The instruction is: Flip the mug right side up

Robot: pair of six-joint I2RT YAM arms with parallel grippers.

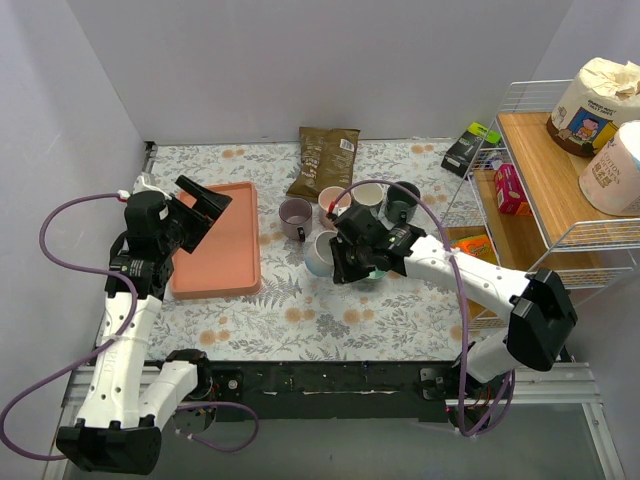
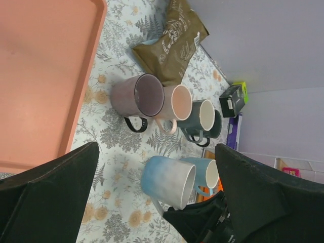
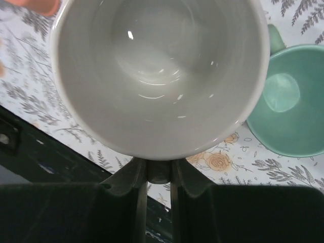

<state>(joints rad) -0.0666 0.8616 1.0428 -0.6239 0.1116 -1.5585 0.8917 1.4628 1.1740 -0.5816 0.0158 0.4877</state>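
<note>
Glazed ceramic blue-white mug (image 3: 159,76), rigid, slick, prob. chippable: right gripper (image 3: 159,173) pinches its handle (image 2: 156,204), best hold; left gripper (image 1: 203,207) wide open, empty.

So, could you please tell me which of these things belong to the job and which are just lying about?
Job: blue mug, right fingers closed on it.
Lying about: orange tray, brown pouch, purple mug, pink mug, teal mug, wire shelf.
</note>
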